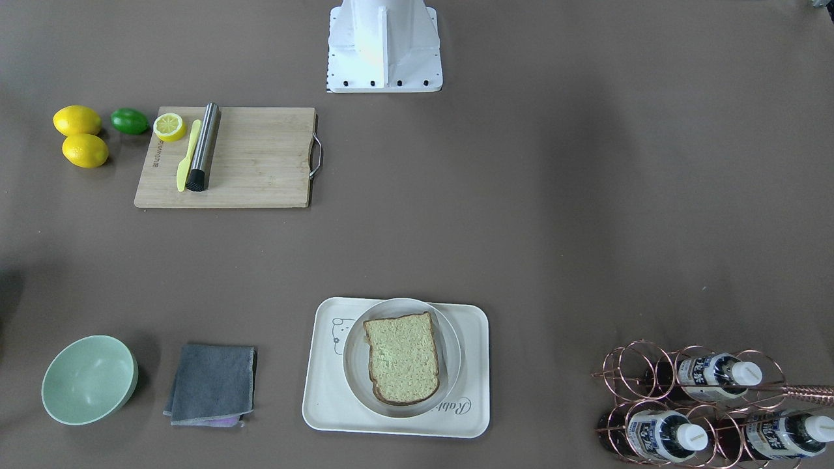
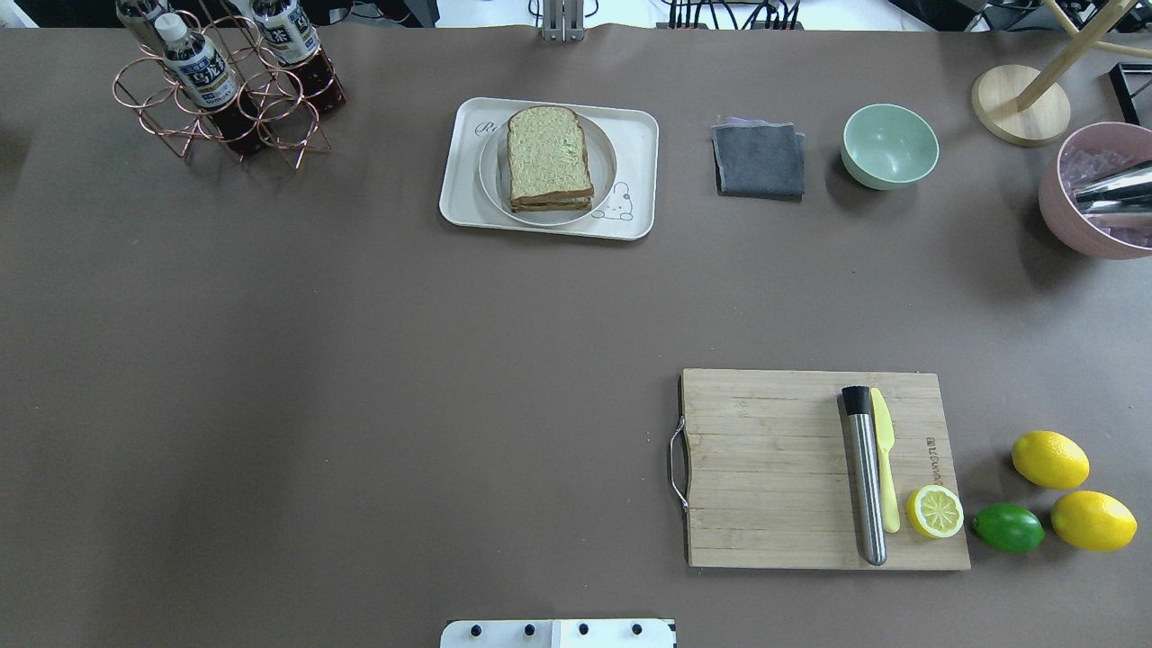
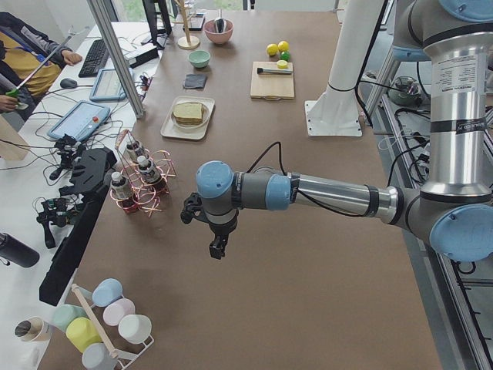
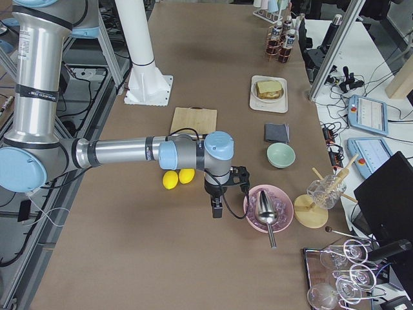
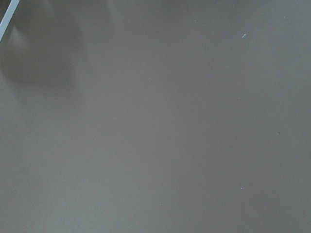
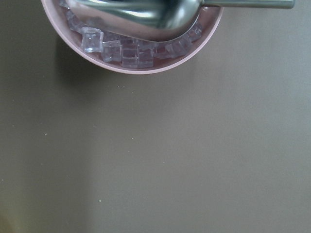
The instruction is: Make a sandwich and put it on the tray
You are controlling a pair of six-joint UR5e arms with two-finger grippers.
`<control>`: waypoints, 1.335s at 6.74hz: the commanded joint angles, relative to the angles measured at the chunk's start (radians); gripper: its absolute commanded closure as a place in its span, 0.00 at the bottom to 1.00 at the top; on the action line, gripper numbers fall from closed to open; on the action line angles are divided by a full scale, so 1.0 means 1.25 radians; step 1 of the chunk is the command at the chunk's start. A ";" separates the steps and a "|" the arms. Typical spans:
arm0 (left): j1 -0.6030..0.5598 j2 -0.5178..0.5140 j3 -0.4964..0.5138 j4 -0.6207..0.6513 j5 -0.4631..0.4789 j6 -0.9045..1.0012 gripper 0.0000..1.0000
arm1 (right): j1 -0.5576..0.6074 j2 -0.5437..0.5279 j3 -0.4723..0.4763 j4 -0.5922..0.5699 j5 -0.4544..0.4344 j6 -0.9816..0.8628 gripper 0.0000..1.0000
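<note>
The sandwich is a stack of tan bread slices with dark crust, lying on a round white plate on the cream tray. It also shows in the overhead view, on the tray. The egg is hidden. Neither gripper shows in the overhead or front view. My left gripper hangs over bare table, far from the tray, near the bottle rack end. My right gripper hangs beside the pink bowl. I cannot tell whether either is open or shut.
A wooden cutting board holds a steel muddler, a yellow knife and a lemon half. Two lemons and a lime lie beside it. A green bowl, a grey cloth, a bottle rack and a pink ice bowl stand around.
</note>
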State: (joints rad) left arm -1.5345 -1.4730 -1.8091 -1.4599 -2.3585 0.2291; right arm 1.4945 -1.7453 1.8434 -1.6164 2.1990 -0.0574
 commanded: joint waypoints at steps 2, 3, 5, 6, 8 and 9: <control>-0.014 0.043 -0.076 0.002 -0.001 -0.004 0.03 | 0.000 0.001 -0.002 -0.009 0.004 -0.009 0.00; -0.014 0.038 -0.084 0.001 -0.004 -0.020 0.03 | 0.000 0.001 -0.001 -0.009 0.006 -0.007 0.00; -0.012 0.028 -0.076 0.000 0.003 -0.058 0.03 | 0.001 0.007 0.010 -0.011 0.020 -0.012 0.00; -0.012 0.031 -0.067 -0.002 0.004 -0.053 0.03 | 0.000 0.002 0.021 -0.009 0.046 -0.001 0.00; -0.016 0.039 -0.061 -0.002 0.004 -0.053 0.03 | -0.012 0.025 0.039 -0.014 0.051 0.004 0.00; -0.016 0.040 -0.046 0.000 0.004 -0.054 0.03 | -0.038 0.051 0.034 -0.033 0.040 0.014 0.00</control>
State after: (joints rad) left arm -1.5532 -1.4260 -1.8838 -1.4615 -2.3536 0.1622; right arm 1.4761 -1.7119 1.8855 -1.6378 2.2557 -0.0510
